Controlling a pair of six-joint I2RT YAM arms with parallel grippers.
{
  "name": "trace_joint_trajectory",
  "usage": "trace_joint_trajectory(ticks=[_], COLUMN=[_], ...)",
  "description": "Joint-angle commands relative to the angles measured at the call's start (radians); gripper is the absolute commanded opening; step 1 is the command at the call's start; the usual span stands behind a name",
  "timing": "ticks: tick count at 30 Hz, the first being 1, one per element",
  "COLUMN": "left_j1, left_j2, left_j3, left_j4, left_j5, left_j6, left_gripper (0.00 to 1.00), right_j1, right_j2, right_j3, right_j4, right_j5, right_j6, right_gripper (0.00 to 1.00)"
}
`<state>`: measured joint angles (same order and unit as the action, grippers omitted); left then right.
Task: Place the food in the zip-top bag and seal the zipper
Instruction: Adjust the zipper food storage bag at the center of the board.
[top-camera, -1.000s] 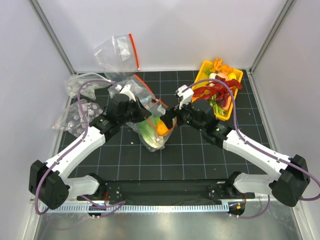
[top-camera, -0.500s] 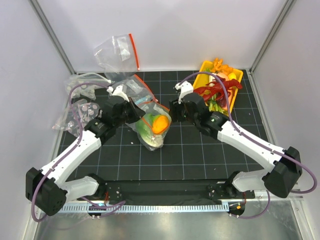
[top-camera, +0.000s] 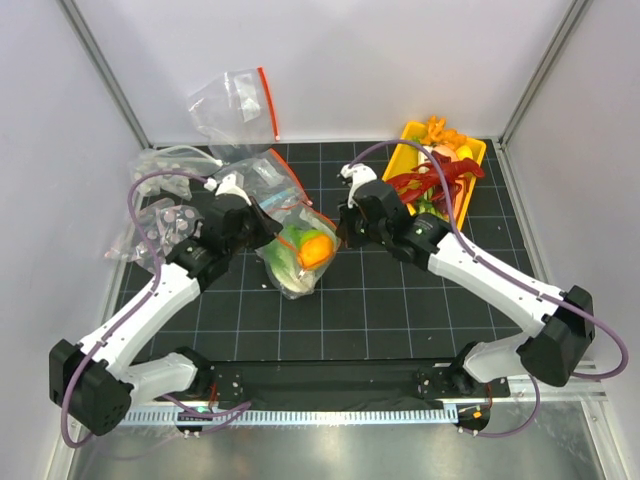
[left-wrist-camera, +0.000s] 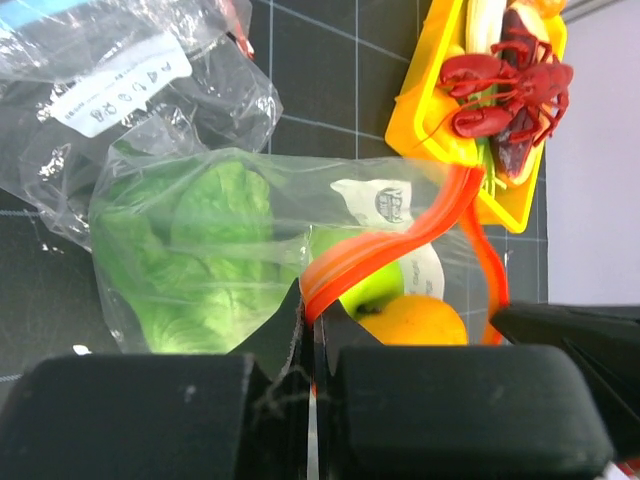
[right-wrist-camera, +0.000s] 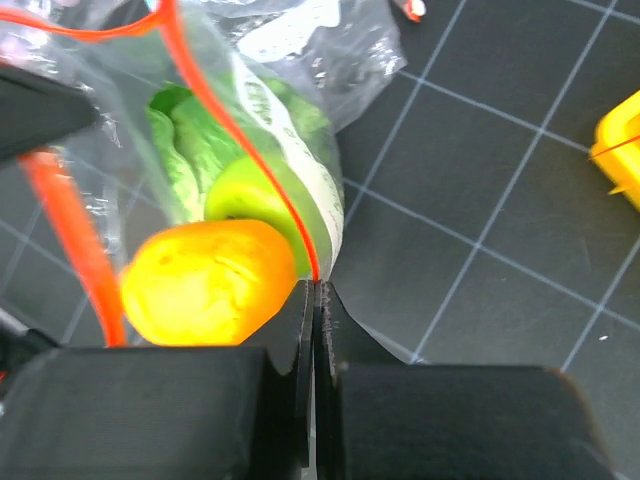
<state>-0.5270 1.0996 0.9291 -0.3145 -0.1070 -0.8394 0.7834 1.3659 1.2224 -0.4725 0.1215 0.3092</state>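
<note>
The clear zip-top bag (top-camera: 290, 268) lies mid-table with its mouth gaping. Inside it are the food pieces: a green lettuce (left-wrist-camera: 190, 250), a round green fruit (left-wrist-camera: 375, 290) and a yellow-orange piece (left-wrist-camera: 415, 322). The red-orange zipper (left-wrist-camera: 400, 240) curves across the mouth in the left wrist view. My left gripper (left-wrist-camera: 310, 320) is shut on the zipper's left end. The right gripper (right-wrist-camera: 315, 290) is shut on the zipper (right-wrist-camera: 230, 130) at the bag's other side, beside the yellow-orange piece (right-wrist-camera: 200, 285). In the top view the left gripper (top-camera: 262, 228) and right gripper (top-camera: 340, 228) flank the bag.
A yellow tray (top-camera: 406, 140) at the back right holds a red lobster (top-camera: 430, 182) and other toy food. Dotted pouches (top-camera: 150, 230) lie at the left edge. Another clear bag (top-camera: 235, 100) leans on the back wall, and one more (top-camera: 265, 175) lies behind the left gripper.
The right gripper was open at the bag's mouth; it has shut on the zipper's right end. The left arm and bag shifted slightly left.
</note>
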Motion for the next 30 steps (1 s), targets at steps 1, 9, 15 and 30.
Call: trace_joint_trajectory(ticks=[1,9,15,30], left_j1=[0.007,0.005,-0.007,-0.047], left_j2=[0.025,0.055,0.115,0.169], left_j3=[0.045,0.019,0.031,0.063], left_j4=[0.006,0.112,0.132,0.124], left_j5=[0.064,0.332,0.392,0.37], left_j6=[-0.018,-0.092,-0.095,-0.014], left_gripper=[0.0,0.0,0.0,0.0], right_j1=[0.019,0.037,0.045,0.165], right_j2=[-0.045,-0.071,-0.11,-0.138], right_j3=[0.086,0.344,0.165,-0.104], right_j4=[-0.037,-0.339,-0.221,0.153], right_j5=[-0.033,0.264,0.512,0.543], right_j6=[0.057,0.033,-0.012,-0.073], right_gripper=[0.01,0.01,0.01,0.09])
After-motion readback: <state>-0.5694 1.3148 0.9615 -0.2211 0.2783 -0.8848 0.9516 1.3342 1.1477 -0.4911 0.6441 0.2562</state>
